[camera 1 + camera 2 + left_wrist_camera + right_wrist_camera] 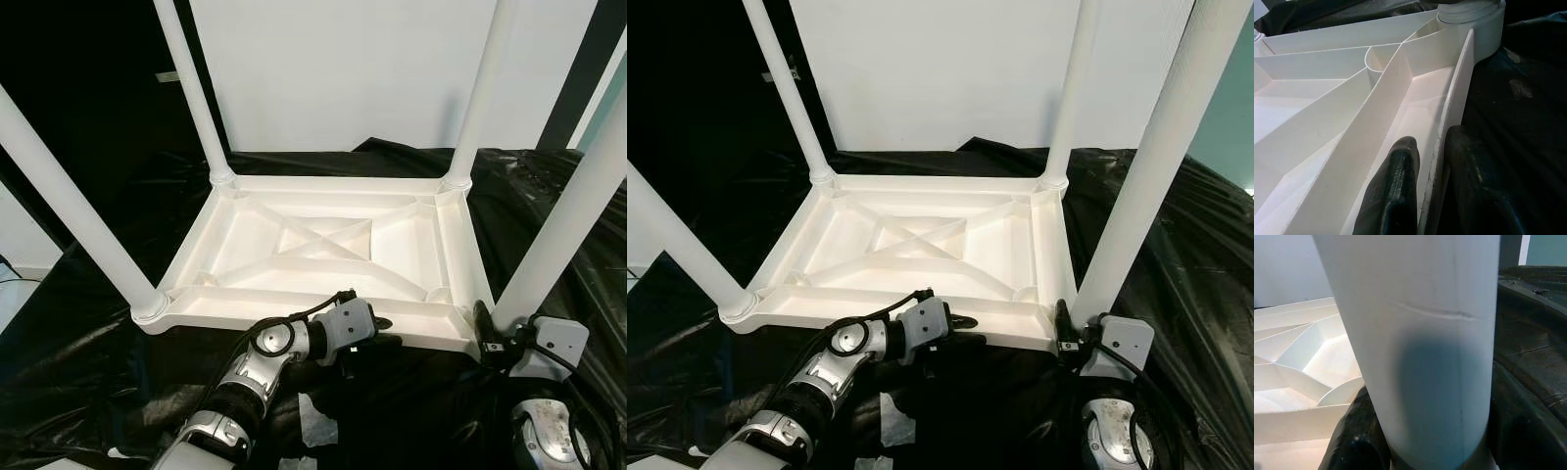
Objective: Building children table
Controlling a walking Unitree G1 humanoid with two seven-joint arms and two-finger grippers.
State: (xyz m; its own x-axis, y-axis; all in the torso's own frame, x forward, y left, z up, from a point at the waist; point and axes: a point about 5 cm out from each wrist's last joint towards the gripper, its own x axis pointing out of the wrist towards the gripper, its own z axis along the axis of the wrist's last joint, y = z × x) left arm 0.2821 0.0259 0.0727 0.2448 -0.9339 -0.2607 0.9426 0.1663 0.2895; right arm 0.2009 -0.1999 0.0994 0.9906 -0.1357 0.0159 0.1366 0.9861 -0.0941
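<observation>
A white plastic children's table lies upside down on black sheeting, all of its legs standing up. My left gripper is at the near rim, shut on it with one finger inside the edge wall and the other outside. My right gripper is at the foot of the near right leg. In the right wrist view this leg stands between the two black fingers, which press on both sides. The near left leg, far left leg and far right leg stand untouched.
Crumpled black plastic sheeting covers the floor around the table. A white board stands behind it. Scraps of white tape lie on the sheeting between my arms. Pale floor shows at the far left.
</observation>
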